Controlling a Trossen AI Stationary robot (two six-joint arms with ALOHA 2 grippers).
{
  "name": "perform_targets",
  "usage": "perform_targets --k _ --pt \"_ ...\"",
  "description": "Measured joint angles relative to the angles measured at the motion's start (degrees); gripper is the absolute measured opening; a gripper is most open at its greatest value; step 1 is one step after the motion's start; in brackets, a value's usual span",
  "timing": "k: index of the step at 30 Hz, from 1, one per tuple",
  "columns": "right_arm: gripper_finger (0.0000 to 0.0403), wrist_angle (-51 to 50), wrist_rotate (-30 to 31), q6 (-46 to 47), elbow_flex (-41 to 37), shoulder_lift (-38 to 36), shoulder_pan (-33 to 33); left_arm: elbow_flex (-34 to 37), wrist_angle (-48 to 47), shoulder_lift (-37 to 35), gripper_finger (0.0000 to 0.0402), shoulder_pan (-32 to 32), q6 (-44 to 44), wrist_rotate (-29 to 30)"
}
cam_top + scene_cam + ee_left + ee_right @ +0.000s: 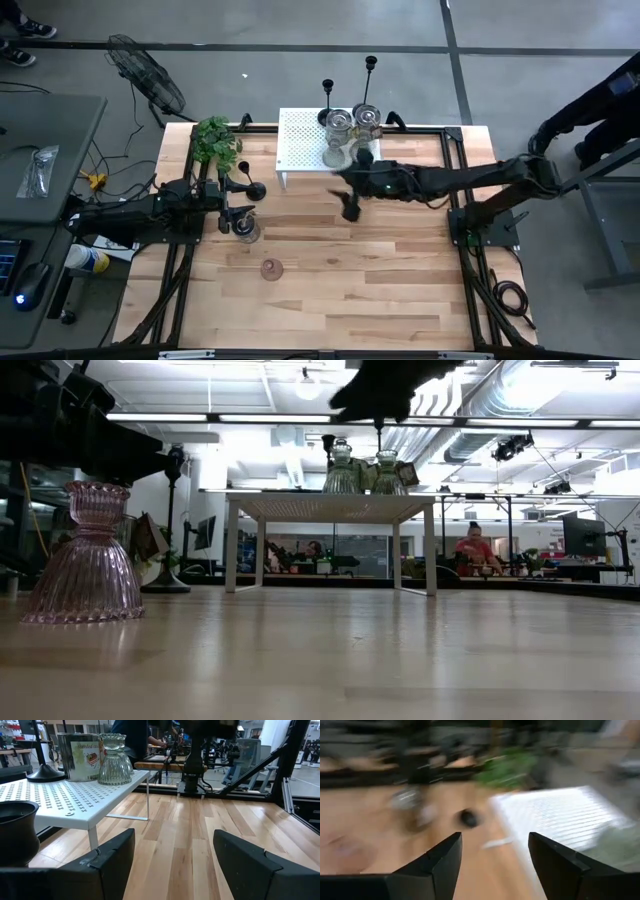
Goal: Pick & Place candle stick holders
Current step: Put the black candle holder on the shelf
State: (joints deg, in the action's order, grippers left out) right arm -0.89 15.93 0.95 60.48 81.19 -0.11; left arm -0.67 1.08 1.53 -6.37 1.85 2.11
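Pink glass holder (84,555) on table; left end effector (172,865) spread, right end effector (492,865) spread, both empty

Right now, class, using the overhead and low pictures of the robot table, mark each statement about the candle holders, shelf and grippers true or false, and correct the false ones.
1. The pink glass holder stands upright on the wooden table. True.
2. The white shelf is bare. False: glass holders stand on it.
3. The right gripper grips a candlestick. False: nothing sits between its fingers.
4. The left gripper has its fingers apart, holding nothing. True.
5. The green plant sits on the shelf. False: it stands beside the shelf, at the table's corner.
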Motion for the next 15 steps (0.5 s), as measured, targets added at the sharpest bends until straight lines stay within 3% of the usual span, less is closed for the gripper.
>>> perform_targets --k 3,5,15 --pt "0.0221 -0.05 -8.95 0.33 -6.08 -4.52 0.86 0.00 0.00 0.01 0.0265 0.01 -0.02 0.00" --pt "0.0221 0.21 -10.51 0.79 -10.17 -7.89 1.95 0.00 0.00 0.01 0.0265 0.00 0.00 0.00" --pt "0.0221 3.78 -4.96 9.45 -29.17 -23.14 6.99 0.00 0.00 0.00 0.0265 0.01 -0.01 0.00"
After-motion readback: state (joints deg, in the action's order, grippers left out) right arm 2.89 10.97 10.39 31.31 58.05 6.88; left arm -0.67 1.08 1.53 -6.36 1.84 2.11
